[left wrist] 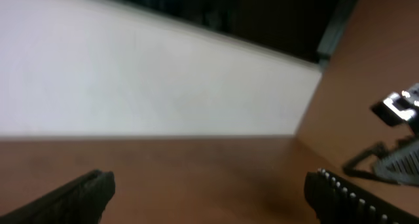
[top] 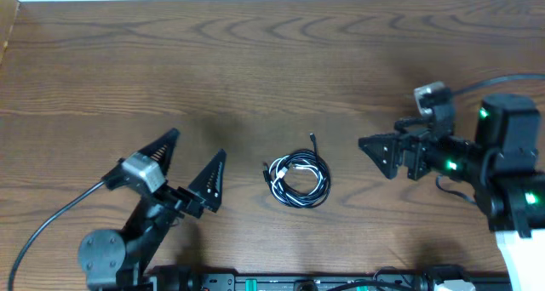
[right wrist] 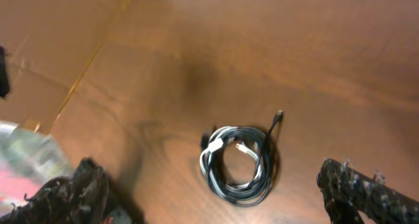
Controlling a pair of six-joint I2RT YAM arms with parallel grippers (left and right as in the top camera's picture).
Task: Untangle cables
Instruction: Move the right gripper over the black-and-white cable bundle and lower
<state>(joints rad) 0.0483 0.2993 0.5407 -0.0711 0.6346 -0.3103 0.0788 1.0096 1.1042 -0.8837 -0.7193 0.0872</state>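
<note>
Your left tool (top: 200, 143) hangs to the left of the cables (top: 298, 179), its fingers spread wide and gripping nothing. To the right of the cables, your right tool (top: 371, 148) points toward them; the right wrist view shows its fingers (right wrist: 72, 191) far apart, released, with the bundle lying between and beyond them. You see the cables as one small coil of black and white strands on the wooden surface (top: 255, 61), one plug end (top: 313, 139) sticking out on the far side, touched by neither tool.
</note>
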